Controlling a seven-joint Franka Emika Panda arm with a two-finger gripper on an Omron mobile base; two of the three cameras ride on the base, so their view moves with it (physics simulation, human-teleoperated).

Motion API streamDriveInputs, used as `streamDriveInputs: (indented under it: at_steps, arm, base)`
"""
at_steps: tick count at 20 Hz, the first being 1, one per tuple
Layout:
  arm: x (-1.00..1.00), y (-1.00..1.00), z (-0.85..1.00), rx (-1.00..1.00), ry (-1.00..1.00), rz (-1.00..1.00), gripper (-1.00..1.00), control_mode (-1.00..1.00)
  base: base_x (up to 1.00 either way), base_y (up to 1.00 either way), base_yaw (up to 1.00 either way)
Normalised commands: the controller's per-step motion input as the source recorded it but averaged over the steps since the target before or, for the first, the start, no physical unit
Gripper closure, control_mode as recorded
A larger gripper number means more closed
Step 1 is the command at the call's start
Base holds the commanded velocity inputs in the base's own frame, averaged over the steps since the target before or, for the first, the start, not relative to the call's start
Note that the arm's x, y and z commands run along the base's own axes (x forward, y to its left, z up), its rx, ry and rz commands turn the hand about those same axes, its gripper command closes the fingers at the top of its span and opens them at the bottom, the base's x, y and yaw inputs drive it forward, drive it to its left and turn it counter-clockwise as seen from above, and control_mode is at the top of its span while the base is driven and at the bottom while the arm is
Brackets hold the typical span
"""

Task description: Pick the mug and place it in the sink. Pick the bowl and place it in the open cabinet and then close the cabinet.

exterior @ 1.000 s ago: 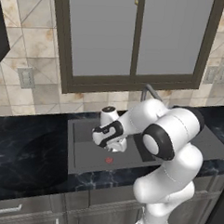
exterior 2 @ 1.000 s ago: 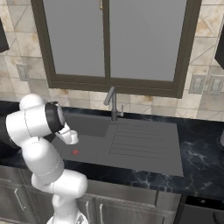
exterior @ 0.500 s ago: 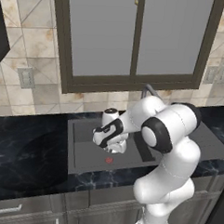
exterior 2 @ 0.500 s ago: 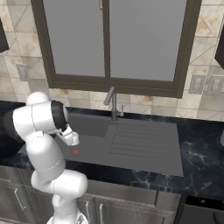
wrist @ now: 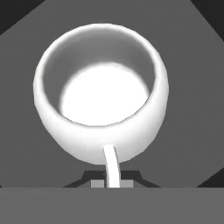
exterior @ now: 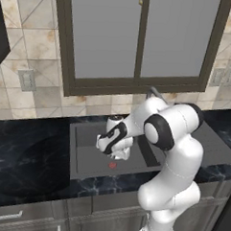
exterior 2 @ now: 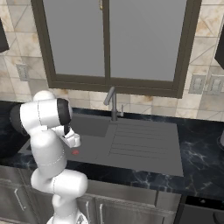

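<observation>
Mug (wrist: 100, 94), round smooth white, thin handle clamped in hand (wrist: 112, 183), over matte grey sink (wrist: 188, 87)

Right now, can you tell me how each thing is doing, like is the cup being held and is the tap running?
mug: upright, nothing inside, held by its handle over the sink basin.
gripper: shut on the mug's handle.
sink: basin bare and dry, red drain mark uncovered.
faucet: no water running.
window: shut.
</observation>
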Motion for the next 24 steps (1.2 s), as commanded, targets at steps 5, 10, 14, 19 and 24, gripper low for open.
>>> streamDriveInputs:
  at_steps: [5, 10, 14, 19, 24]
  arm:
    - [0.16, 0.0, -0.17, 0.0, -0.01, 0.0, 1.0, -1.0]
    - [0.16, 0.0, -0.15, 0.0, -0.03, 0.0, 1.0, -1.0]
    - [0.19, 0.0, -0.12, 0.0, -0.02, 0.0, 1.0, -1.0]
    - [0.17, 0.0, -0.11, 0.0, -0.01, 0.0, 1.0, -1.0]
    - [0.19, 0.0, -0.17, 0.0, 0.0, 0.0, 1.0, -1.0]
  base:
    - [0.0, 0.0, 0.0]
    - [0.0, 0.0, 0.0]
    - [0.0, 0.0, 0.0]
    - [0.0, 0.0, 0.0]
    - [0.0, 0.0, 0.0]
